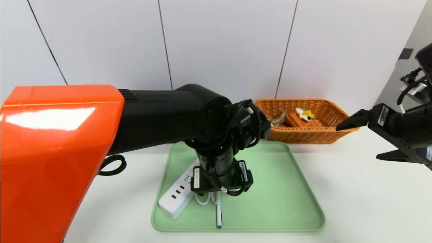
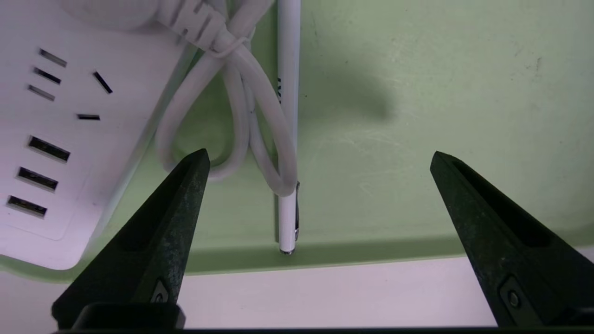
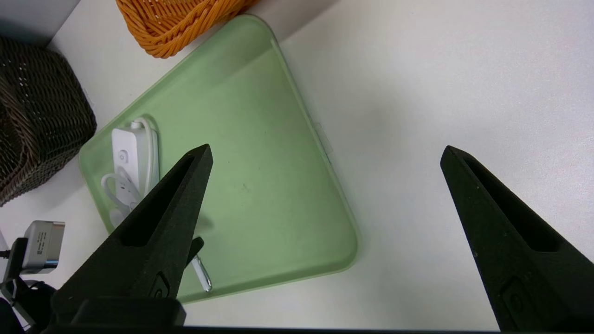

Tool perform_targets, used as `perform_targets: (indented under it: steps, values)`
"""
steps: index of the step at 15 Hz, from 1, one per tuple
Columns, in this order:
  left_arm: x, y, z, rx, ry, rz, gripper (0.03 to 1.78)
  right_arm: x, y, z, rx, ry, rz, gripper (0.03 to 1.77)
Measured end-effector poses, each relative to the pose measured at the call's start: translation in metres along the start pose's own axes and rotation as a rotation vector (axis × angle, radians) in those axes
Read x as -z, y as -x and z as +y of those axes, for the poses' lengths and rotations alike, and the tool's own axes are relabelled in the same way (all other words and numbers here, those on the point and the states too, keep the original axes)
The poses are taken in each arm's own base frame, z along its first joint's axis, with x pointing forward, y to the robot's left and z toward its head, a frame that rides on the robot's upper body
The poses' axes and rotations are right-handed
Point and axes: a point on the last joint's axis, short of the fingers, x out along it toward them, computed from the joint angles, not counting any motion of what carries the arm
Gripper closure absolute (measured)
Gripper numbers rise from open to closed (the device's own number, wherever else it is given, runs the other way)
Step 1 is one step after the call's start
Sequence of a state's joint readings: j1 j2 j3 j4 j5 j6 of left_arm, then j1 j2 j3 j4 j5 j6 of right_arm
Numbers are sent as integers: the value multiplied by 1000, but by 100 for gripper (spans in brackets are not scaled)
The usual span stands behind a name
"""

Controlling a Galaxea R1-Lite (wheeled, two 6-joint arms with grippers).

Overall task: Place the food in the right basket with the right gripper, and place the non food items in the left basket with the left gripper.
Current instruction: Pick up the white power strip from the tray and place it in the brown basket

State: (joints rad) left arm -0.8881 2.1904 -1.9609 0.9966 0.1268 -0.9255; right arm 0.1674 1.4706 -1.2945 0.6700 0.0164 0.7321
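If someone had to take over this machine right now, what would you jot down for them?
Left end effector: open, above the white pen and the power strip cord on the green tray.
Right end effector: open, empty, beside the orange basket.
Done: cake wedge and wrapped snack are in the orange basket.
Left: pen and power strip go to the dark basket. Peeler not visible.

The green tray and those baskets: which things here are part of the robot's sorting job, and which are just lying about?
Part of the job:
- power strip, pen
- cake wedge, wrapped snack in orange basket
- dark basket
- left gripper, open above the pen
- right gripper, open, parked

Just there:
- green tray
- white table
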Motion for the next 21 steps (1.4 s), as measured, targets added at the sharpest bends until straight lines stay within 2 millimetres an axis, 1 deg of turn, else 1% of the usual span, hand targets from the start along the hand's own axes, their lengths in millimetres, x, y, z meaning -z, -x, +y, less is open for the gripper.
perform_targets:
  steps: [5,12,14,16,19,20,21]
  values:
    - [-5,-7,1,-8,8,1,12,0,-2,0,3,3,3,10]
    - [-10,-14,1,5,23,-12,12,-2,-10,1,13,7,14,10]
    - [-11,-16,1,5,25,-12,47,-2,-13,1,18,8,20,10]
    - [-13,-18,0,14,28,-17,76,-3,-15,2,20,8,25,10]
    - [-15,-19,1,13,33,-16,106,-3,-18,2,19,17,36,9]
    - [-15,-19,1,14,33,-17,145,-3,-19,2,20,18,38,9]
    - [-15,-19,1,16,34,-19,173,-3,-20,2,20,18,42,9]
